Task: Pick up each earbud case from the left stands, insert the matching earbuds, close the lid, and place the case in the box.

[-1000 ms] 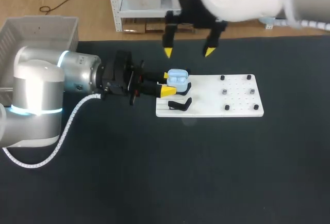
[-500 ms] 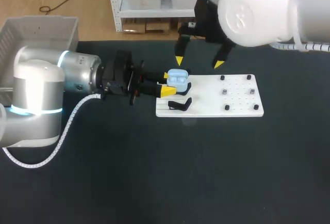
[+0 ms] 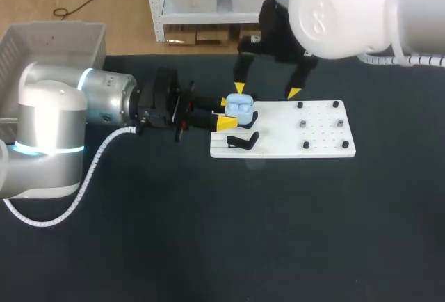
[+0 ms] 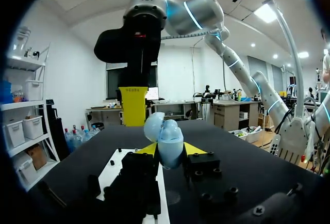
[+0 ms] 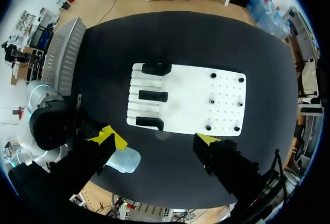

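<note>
While the left gripper (image 3: 229, 112) pinches the case (image 3: 240, 106) between both tips at the centre of the head view, over the left end of the board (image 3: 320, 142), pick-up of this case counts as done. The lid stands open. The right gripper (image 3: 267, 91) hangs just above the case, jaws spread wide and empty. Small dark items on the board's right half are pegs; the earbuds already sit in the case. Left to do: close lid, place case in the box (image 3: 55, 37) at upper left. The stands (image 5: 152, 96) carry no other case.
</note>
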